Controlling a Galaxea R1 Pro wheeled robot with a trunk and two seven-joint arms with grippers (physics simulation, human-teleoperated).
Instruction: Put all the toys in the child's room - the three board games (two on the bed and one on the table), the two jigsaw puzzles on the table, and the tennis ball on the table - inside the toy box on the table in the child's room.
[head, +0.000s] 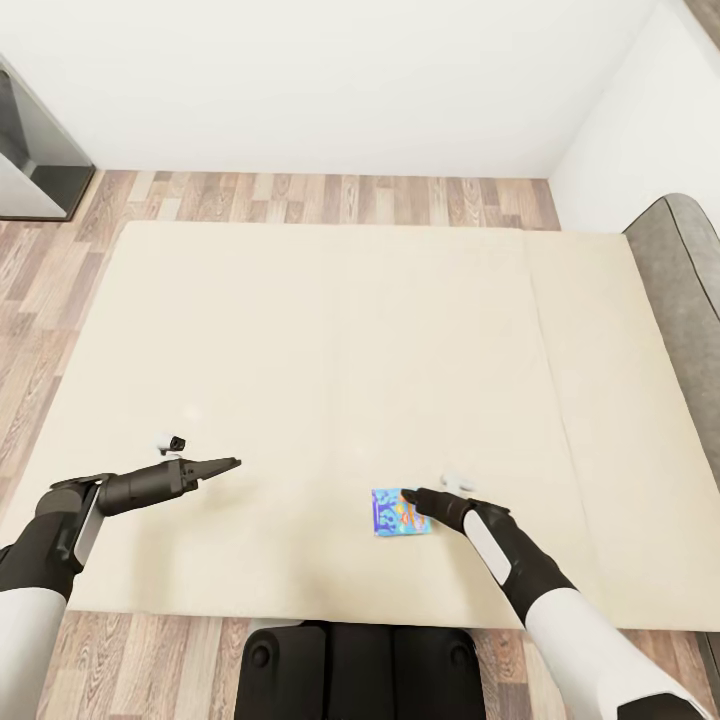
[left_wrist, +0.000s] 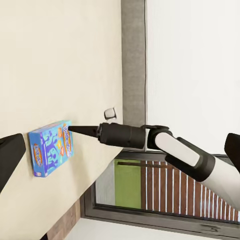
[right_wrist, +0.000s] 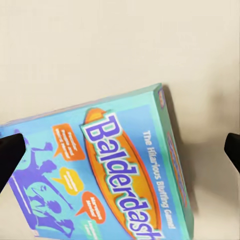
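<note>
Blue board game (head: 400, 511) flat on the bed (head: 330, 350), at the right gripper (right_wrist: 120, 150), jaws parted astride it; left gripper (head: 228, 464) empty, open. We judge the box light, stiff, smooth: grasp across opposite edges.

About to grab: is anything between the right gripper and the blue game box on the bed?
Nothing visible. The right gripper is already at the edge of the game box, which lies alone on bare mattress.
</note>
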